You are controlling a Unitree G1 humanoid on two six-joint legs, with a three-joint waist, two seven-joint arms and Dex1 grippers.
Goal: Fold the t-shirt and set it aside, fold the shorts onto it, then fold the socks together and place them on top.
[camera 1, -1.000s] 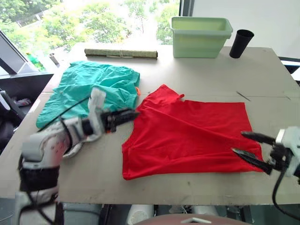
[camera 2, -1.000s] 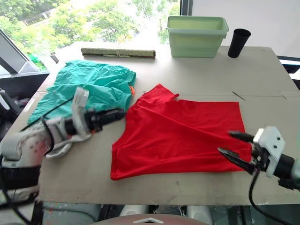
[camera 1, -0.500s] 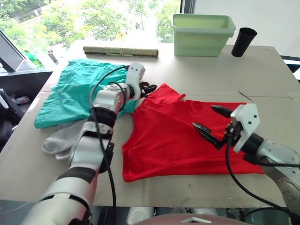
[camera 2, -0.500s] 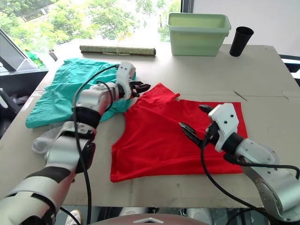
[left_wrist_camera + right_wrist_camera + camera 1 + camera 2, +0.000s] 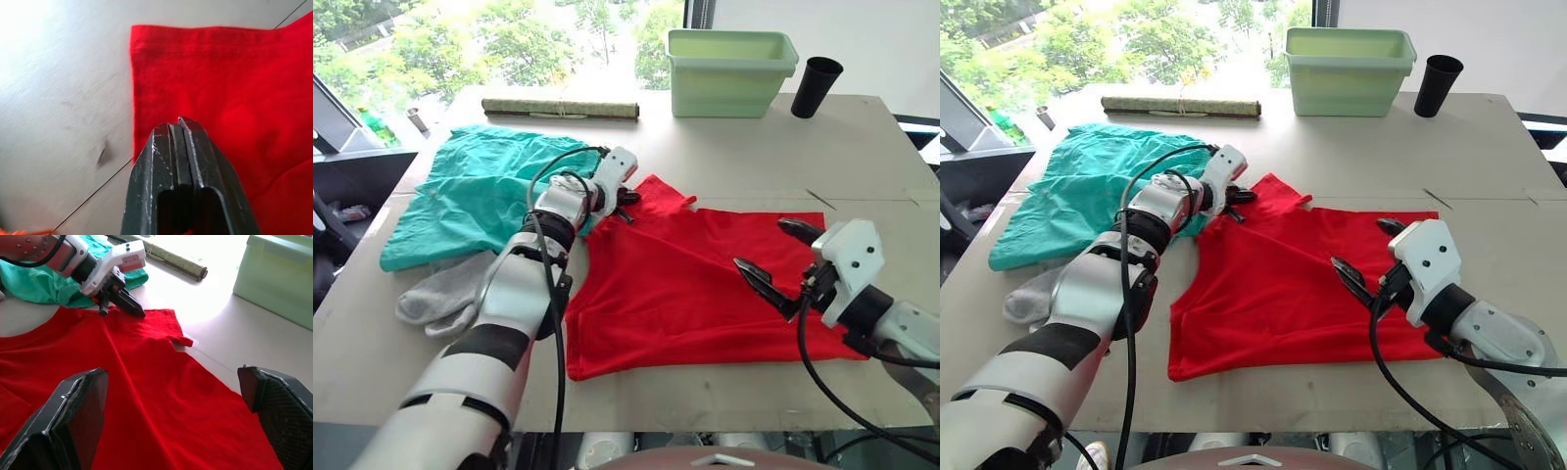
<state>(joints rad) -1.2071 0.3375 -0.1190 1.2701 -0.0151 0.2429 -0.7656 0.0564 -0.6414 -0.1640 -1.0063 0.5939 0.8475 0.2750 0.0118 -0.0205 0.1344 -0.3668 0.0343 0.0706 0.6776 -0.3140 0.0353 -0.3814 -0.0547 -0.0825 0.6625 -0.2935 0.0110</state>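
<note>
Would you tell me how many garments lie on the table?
3: the red t-shirt mid-table, the teal shorts to its left, grey socks bunched nearer; possibly two.

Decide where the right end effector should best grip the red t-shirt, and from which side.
Probably the t-shirt's straight right-hand edge: it lies flat nearest the open right end effector. Come from the robot's right, low along the table, to pinch the edge.

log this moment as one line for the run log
stage: shirt fold, under way | left hand: shut, over shirt sleeve corner | right hand: open, above shirt | shorts, socks: untouched
</note>
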